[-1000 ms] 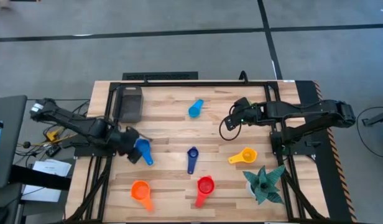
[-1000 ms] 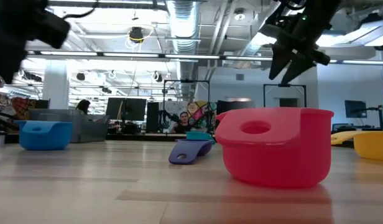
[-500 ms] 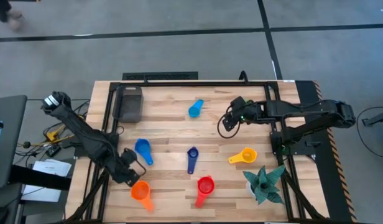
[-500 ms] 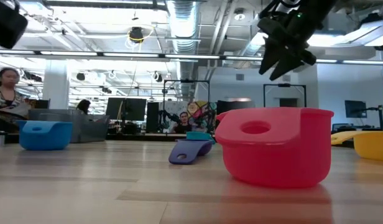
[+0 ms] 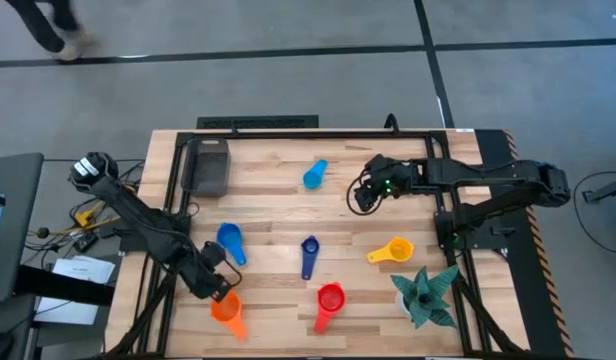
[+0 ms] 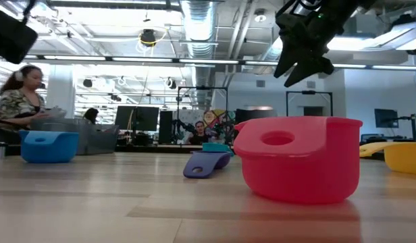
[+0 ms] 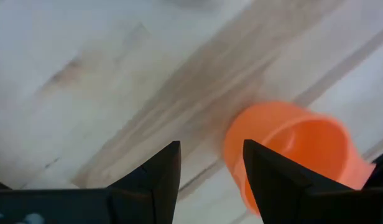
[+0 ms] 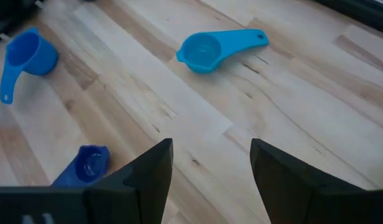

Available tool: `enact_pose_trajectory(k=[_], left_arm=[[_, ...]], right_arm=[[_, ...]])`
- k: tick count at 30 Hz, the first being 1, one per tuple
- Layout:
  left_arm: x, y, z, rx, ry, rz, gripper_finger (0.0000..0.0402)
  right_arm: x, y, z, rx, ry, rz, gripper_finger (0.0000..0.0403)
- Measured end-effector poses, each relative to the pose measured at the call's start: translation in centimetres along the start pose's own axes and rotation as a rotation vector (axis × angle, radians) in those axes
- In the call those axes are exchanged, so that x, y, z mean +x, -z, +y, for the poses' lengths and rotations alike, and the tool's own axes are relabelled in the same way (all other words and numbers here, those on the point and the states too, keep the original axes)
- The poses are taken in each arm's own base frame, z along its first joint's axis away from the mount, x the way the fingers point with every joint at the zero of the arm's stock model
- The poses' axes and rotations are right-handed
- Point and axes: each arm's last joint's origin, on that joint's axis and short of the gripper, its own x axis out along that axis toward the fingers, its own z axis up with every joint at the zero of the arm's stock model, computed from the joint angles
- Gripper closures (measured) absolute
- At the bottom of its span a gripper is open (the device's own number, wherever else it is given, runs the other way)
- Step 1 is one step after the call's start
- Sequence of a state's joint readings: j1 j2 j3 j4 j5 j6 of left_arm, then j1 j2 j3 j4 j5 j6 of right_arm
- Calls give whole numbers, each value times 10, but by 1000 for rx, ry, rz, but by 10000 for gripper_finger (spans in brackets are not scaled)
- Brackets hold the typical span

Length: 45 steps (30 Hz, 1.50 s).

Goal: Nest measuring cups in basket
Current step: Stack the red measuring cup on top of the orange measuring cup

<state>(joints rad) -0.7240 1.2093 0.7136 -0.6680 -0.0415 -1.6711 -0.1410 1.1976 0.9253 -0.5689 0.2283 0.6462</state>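
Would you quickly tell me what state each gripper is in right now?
Left gripper: open, empty, just beside the orange cup.
Right gripper: open, empty, above the table near the light blue cup.

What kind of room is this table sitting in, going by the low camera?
Probably an open-plan lab or workshop office. Behind the wooden slat table hang exposed silver ceiling ducts, a row of dark computer monitors stands at the back, and a seated person works at a desk.
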Motion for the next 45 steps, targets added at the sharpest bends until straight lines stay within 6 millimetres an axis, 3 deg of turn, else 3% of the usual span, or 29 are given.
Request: enact_pose_trajectory(k=[11,16,21,29,35,45], left_arm=[[-33,-57,2,-28,147,-346,239],[-41,-93,-18,111,294,-588,239],[-24,-138,-44,236,445,-657,240],[9,-179,-91,352,373,-577,240],[35,-187,-150,474,374,-558,240],[78,-169,-190,499,221,-363,240]], right_arm=[[-4,23,-28,51,201,307,173],[-4,22,-25,86,155,326,189],[-4,21,-27,100,166,307,200],[-23,28,-43,41,280,364,211],[-35,27,-47,-79,244,350,208],[-43,23,-48,-151,216,278,209]])
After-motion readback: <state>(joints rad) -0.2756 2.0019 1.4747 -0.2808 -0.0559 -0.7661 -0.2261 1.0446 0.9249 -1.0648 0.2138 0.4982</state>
